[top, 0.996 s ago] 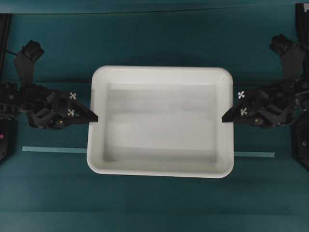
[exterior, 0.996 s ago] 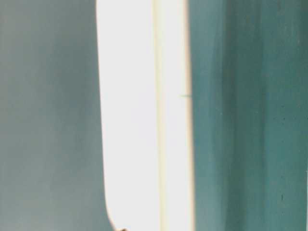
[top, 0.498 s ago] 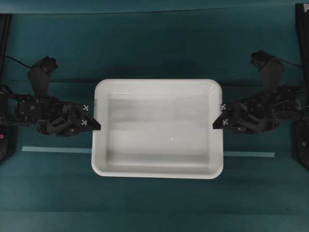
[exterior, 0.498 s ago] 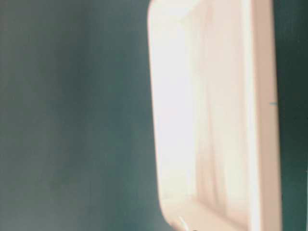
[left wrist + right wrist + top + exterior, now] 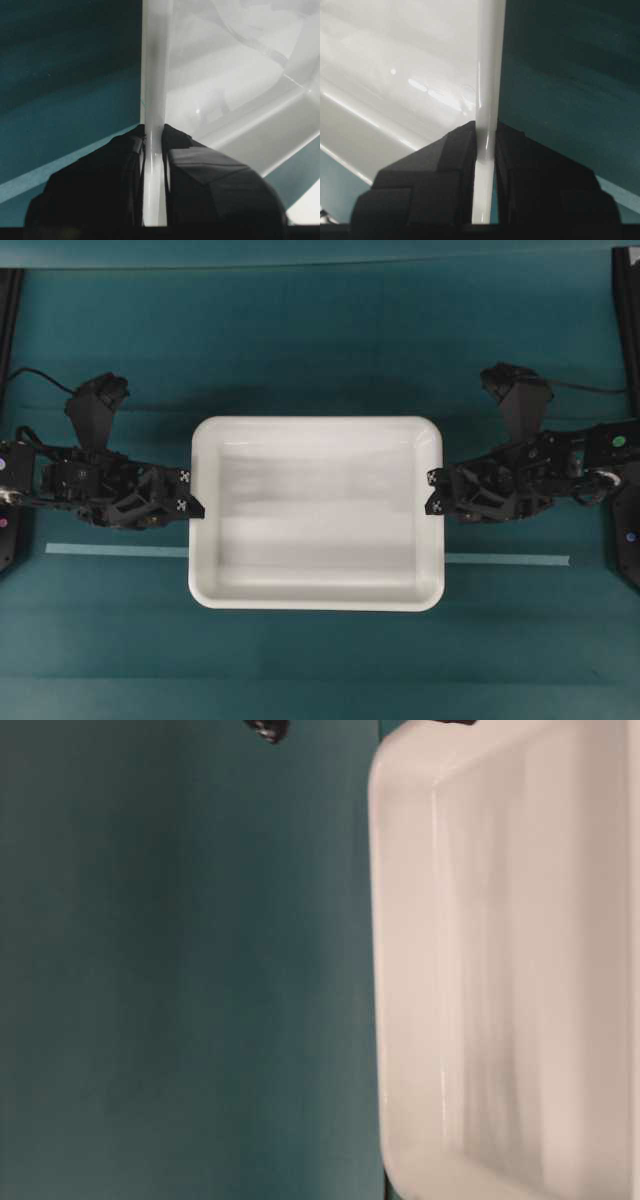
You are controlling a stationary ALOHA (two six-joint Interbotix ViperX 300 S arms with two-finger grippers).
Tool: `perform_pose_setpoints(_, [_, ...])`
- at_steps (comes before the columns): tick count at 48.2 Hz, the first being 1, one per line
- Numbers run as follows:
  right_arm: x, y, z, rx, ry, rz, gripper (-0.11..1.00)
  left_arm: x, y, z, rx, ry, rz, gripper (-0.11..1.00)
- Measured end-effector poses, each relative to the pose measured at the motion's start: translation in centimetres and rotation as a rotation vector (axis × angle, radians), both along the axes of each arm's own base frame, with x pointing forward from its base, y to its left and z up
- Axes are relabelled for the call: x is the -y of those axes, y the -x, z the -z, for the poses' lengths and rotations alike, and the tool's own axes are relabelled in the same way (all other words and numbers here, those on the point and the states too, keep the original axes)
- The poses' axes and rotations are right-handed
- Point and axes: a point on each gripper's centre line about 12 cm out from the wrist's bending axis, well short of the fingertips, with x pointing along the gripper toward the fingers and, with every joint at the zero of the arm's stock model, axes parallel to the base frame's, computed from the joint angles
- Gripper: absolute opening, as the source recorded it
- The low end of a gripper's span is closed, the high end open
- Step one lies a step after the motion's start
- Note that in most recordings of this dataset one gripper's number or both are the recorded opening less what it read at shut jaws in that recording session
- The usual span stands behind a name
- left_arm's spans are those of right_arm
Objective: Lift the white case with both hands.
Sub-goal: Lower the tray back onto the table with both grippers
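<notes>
One white case (image 5: 316, 512) was held mid-frame just above the teal counter (image 5: 320, 350), over one pale tape strip (image 5: 505, 560). Two arms reached in level from nine and three o'clock. The left gripper (image 5: 196, 507) had its fingers (image 5: 125, 150) clamped on the case's left rim; the right gripper (image 5: 432, 502) likewise pinched the right rim.

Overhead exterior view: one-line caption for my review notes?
Left gripper and right gripper clamp opposite rims of the white case above a teal table.
</notes>
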Motion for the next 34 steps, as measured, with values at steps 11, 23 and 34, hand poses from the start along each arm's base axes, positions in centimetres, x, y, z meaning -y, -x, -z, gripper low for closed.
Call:
perform_pose_setpoints(11, [0.0, 0.0, 0.9, -0.03, -0.007, 0.005, 0.1, -0.1, 0.0, 1.2, -0.023, 0.001, -0.003, 0.05])
perform_pose_setpoints(23, [0.1, -0.1, 2.0, -0.055, -0.008, 0.012, 0.1, -0.4, 0.0, 2.2, -0.053, 0.006, -0.015, 0.05])
perform_pose_setpoints(34, [0.4, -0.2, 3.0, -0.082, -0.01, 0.023, 0.1, -0.6, -0.1, 2.5, -0.064, 0.009, -0.025, 0.05])
